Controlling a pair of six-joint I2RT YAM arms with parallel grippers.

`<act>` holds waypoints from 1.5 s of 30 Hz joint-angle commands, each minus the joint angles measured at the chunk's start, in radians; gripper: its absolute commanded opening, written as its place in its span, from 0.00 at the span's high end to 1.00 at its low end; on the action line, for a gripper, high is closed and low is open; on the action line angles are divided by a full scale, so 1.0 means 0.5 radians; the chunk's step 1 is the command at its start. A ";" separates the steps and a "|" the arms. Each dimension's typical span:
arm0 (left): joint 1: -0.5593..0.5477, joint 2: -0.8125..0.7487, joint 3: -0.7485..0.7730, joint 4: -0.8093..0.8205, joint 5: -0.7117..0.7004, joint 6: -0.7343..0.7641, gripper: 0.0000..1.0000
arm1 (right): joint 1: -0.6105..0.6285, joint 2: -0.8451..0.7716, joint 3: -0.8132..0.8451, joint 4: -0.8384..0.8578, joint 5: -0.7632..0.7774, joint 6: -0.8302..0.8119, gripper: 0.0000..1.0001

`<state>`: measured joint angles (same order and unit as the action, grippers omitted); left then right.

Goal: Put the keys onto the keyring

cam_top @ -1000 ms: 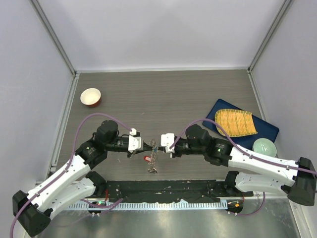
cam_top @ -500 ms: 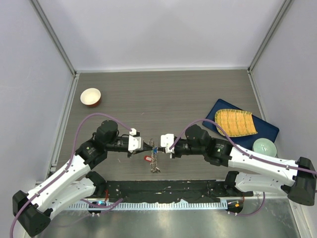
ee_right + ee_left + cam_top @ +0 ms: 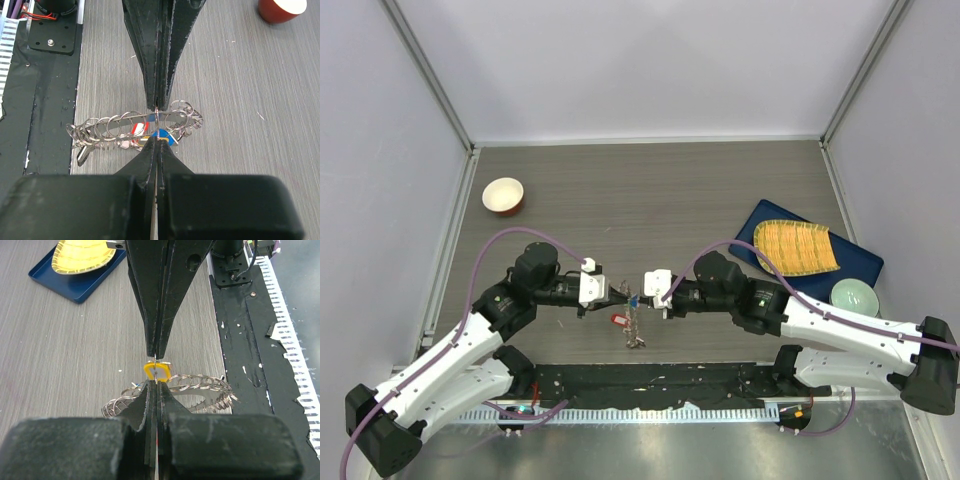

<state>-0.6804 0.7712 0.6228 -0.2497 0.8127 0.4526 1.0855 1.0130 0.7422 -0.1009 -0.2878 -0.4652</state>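
The keys [image 3: 136,129], silver with red, blue and yellow tags, are bunched with wire loops along the toothed keyring [image 3: 200,401]. The bunch is held up above the bench [image 3: 650,190], well left of the blue tray [image 3: 858,260] and nearer the front edge than it. Its long axis runs front to back, crosswise to the tools, with its far end between their tips.

The left tool [image 3: 616,293] and right tool [image 3: 646,293] meet tip to tip. Both are pinched fully closed on one thin loop, seemingly the yellow-tagged key's.

This looks like mid-threading. The next move probably calls for a small coordinated twist that keeps both pinches.
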 commanded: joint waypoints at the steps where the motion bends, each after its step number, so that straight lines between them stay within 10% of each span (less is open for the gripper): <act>1: -0.008 -0.011 0.019 0.162 0.059 -0.003 1.00 | 0.010 -0.001 0.019 0.076 0.002 -0.008 0.99; 45: -0.005 -0.002 0.025 0.171 0.062 -0.031 1.00 | 0.010 -0.047 0.016 0.085 0.048 0.013 0.99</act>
<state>-0.6804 0.7750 0.6224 -0.2386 0.8127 0.4477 1.0855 1.0142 0.7422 -0.0929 -0.2882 -0.4644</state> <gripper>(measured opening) 0.010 0.029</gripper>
